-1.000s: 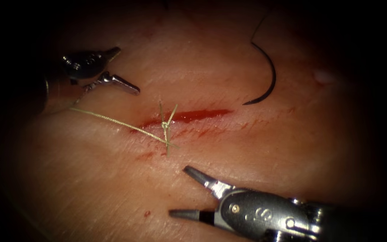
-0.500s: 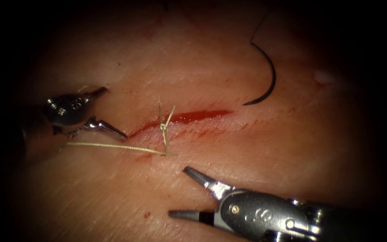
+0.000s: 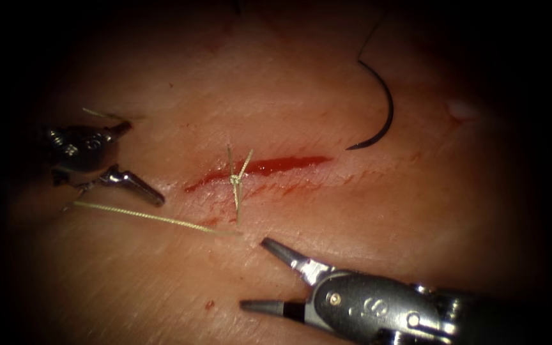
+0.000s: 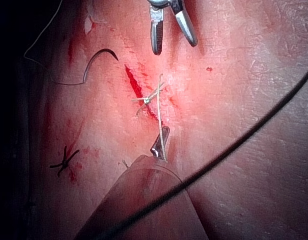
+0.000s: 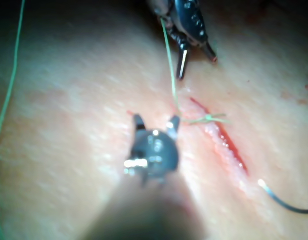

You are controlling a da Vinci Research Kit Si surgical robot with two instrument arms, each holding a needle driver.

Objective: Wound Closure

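Note:
The cut (image 3: 276,165) runs across the tissue with red fluid in it. A tied knot (image 3: 234,181) with short pale ends sits near its left end. My left tool (image 3: 143,163) is left of the cut, jaws wide open. A loose pale thread strand (image 3: 148,217) trails from beside its lower jaw toward the knot and stops just short of it. My right tool (image 3: 257,275) is below the cut, jaws open, holding nothing. The curved needle (image 3: 381,108) lies free on the tissue above the cut's right end, held by neither tool and trailing dark thread. The right wrist view shows the knot (image 5: 208,118) and left tool (image 5: 197,67).
A small red fluid spot (image 3: 209,305) lies left of the right tool. An older dark stitch (image 4: 66,162) sits on the tissue away from the cut. A green thread (image 5: 11,85) runs along the tissue at the edge of the right wrist view.
The left tool has moved down and left, dragging the pale strand with it. The strand's right end has slid away from the knot. The right tool and the needle have not moved.

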